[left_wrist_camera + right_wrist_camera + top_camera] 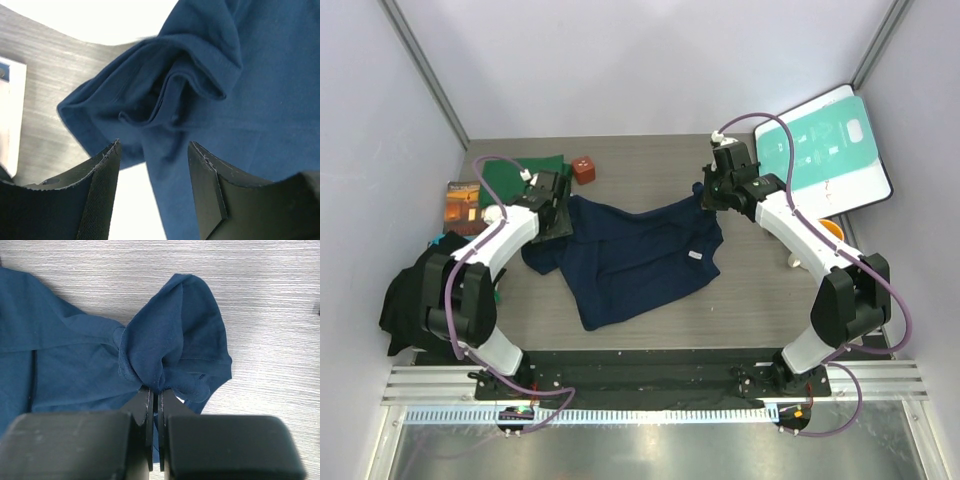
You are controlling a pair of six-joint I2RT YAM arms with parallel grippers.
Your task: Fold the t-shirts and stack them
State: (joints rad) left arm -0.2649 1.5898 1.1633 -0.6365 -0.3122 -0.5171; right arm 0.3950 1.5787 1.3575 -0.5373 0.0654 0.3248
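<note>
The navy shirt [630, 260] lies crumpled and unfolded, its near edge a loose point of cloth toward the arm bases and its white label [696, 256] facing up on its right half. Farther in, at the shirt's far right corner, the right gripper [155, 390] is pinched tight on a gathered bunch of sleeve or shoulder cloth. The fabric fans out from the closed fingertips and a ridge runs from there toward the shirt's middle. That corner seems lifted and drawn outward, likely to pull the shirt flat before any fold. At the shirt's far left corner the left gripper [155, 145] has its jaws apart with nothing between them. A rumpled fold of sleeve lies just beyond the fingertips, near them but not gripped. I judge it is placed there to take the matching corner, so that both arms can spread the cloth. Beyond the shirt's left side lies a green shirt [525, 172], with a book [463, 205] farther left of the navy shirt. A small red block [584, 168] sits just past the shirt's far edge. Well off to the shirt's far right sits a teal-and-white board [830, 150].
</note>
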